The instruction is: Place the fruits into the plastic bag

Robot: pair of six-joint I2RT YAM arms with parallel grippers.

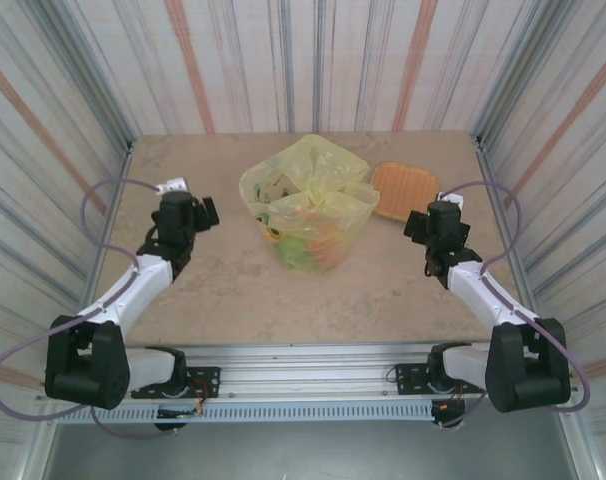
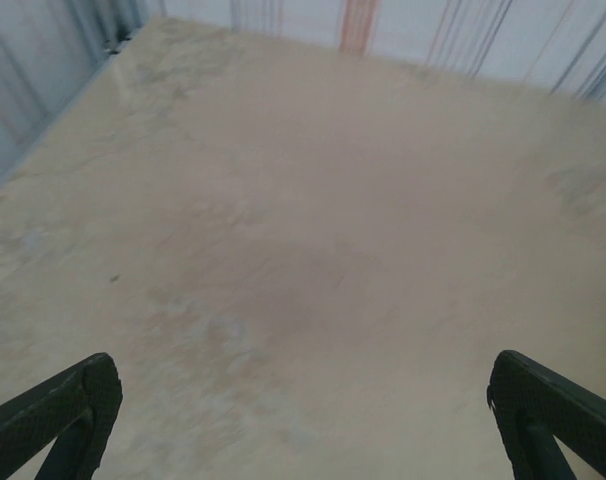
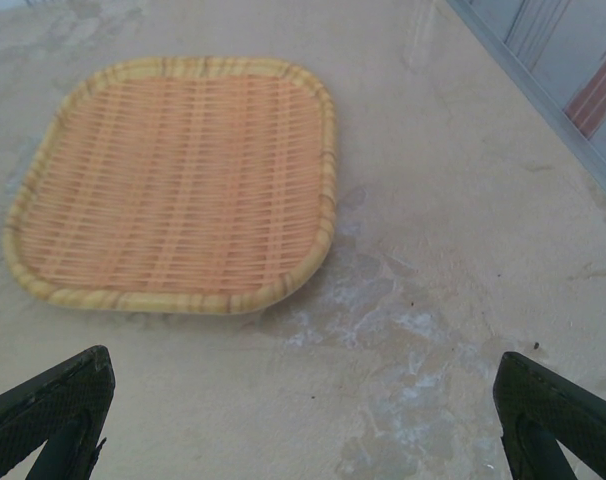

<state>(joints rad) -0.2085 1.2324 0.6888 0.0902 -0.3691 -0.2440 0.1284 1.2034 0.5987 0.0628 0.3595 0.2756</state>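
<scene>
Lying between left claw (image 1: 207, 211) and right claw (image 1: 412, 223), touching neither: plastic bag (image 1: 308, 200).

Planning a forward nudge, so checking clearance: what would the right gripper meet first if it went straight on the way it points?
Probably the woven tray, at its near right rim; the open right gripper points over bare table toward it.

The plastic bag (image 1: 308, 195) stands on the desk (image 1: 233, 290), with the fruits (image 1: 313, 245) inside it. The woven tray (image 1: 404, 188) lies just right of the bag. The left pincer (image 1: 207, 212) is left of the bag and the right pincer (image 1: 414, 223) is to its right.
</scene>
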